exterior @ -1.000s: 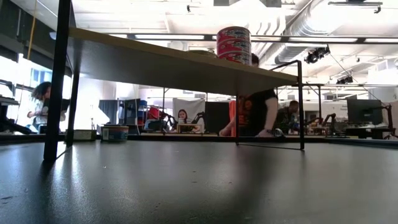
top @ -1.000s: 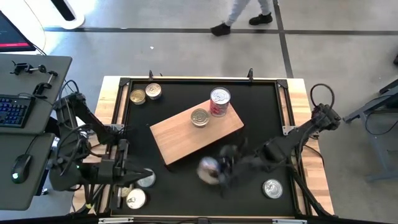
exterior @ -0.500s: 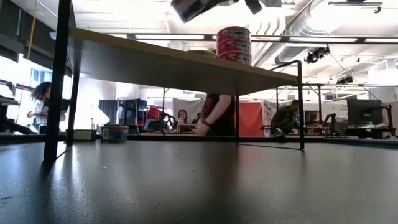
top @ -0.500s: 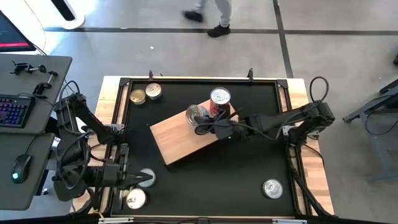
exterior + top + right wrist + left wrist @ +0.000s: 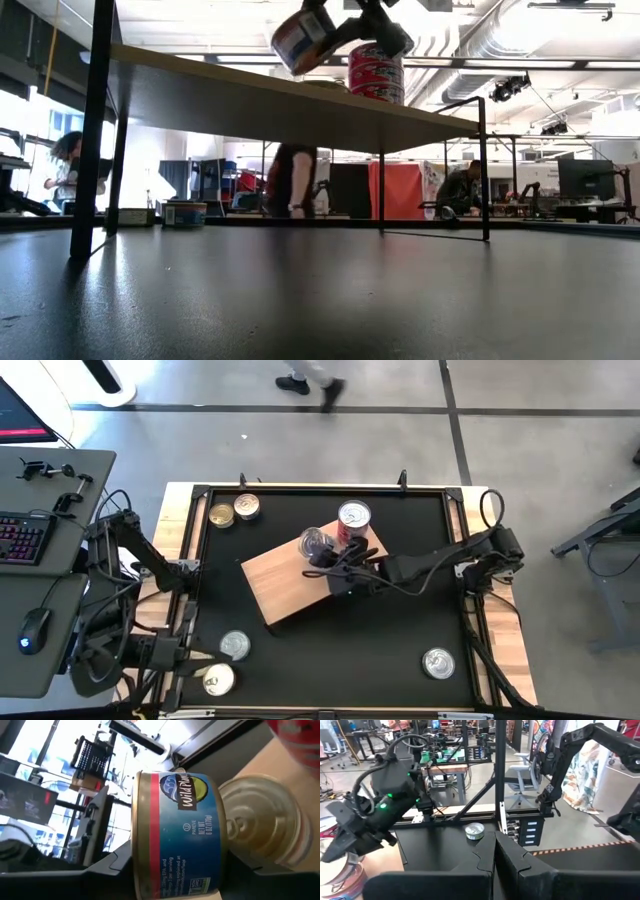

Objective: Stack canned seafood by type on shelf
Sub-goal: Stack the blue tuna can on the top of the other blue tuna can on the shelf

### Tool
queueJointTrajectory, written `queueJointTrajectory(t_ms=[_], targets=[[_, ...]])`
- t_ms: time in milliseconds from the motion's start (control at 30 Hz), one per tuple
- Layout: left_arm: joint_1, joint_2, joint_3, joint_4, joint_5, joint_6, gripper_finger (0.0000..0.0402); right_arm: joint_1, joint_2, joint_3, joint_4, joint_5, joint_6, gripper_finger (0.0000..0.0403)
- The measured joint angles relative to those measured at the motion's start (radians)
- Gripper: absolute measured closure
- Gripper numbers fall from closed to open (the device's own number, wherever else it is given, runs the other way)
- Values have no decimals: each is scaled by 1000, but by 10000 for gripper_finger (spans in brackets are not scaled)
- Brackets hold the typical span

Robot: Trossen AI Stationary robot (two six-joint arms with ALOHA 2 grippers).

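1. My right gripper is clamped on a blue-labelled tin, tilted above the shelf.
2. In my wrist view the blue-labelled tin hangs just beside a gold-topped tin already resting on the wood.
3. From the table's centre, the shelf's far end lies toward twelve o'clock; a stack of red-labelled tins stands there, just beside my load.
4. To do this well, I judge I should level the tin, centre it over its matching mate, and lower gently before letting go, keeping clear of the red tins.
5. Loose tins wait at ten o'clock, more at seven, one at five.
6. My left gripper, fingers together, waits at seven o'clock.
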Motion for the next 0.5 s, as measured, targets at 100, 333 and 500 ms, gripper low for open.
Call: queueJointTrajectory(t_ms=[100, 333, 500], targets=[[-5, 0, 0, 0, -1, 0, 402, -11, 1, 0, -5, 15, -1, 223], [-4, 0, 0, -16, -1, 1, 401, -51, 1, 0, -11, -15, 0, 217], [-4, 0, 0, -16, -2, 0, 402, -63, 11, 0, -9, -73, -4, 216]])
